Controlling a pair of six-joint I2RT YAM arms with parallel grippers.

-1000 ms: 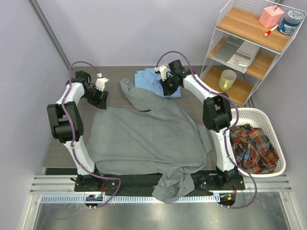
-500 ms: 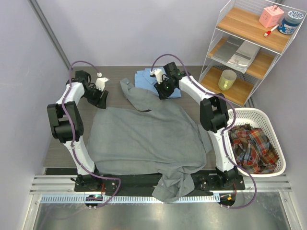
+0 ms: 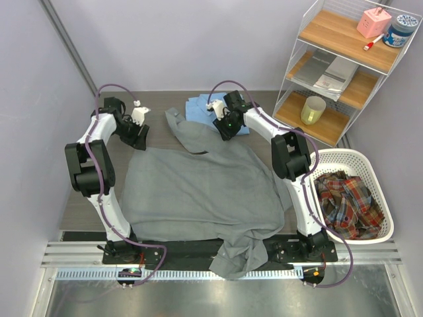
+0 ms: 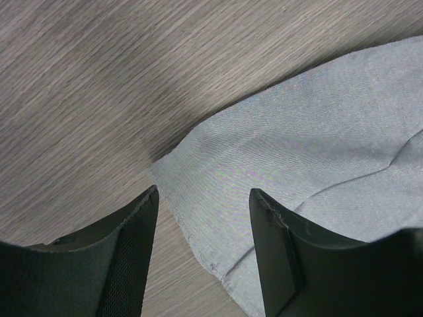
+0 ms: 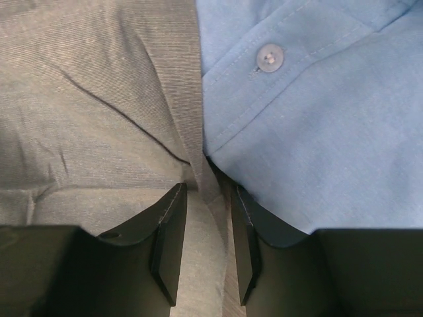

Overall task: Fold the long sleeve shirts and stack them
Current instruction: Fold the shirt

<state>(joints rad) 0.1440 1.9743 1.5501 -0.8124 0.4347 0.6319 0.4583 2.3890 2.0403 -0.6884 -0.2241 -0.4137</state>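
Observation:
The grey long sleeve shirt (image 3: 198, 188) lies spread over most of the table, one part hanging over the front edge. The light blue shirt (image 3: 198, 107) lies bunched at the back, touching the grey one. My left gripper (image 3: 139, 137) hovers over the grey shirt's back-left corner (image 4: 277, 152); in the left wrist view it (image 4: 203, 191) is open, with the cloth's edge below the gap. My right gripper (image 3: 222, 127) sits where the two shirts meet; it (image 5: 207, 188) is open, with a grey fold (image 5: 86, 119) under the gap and blue cloth (image 5: 317, 119) beside it.
A white laundry basket (image 3: 370, 165) holding plaid cloth (image 3: 347, 201) stands at the right. A wire shelf unit (image 3: 344, 59) with a yellow cup (image 3: 312, 109) rises at the back right. Bare wooden tabletop (image 3: 79, 198) shows along the left side.
My right gripper has moved down toward the line where the blue shirt meets the grey shirt. The left arm and both shirts have stayed put.

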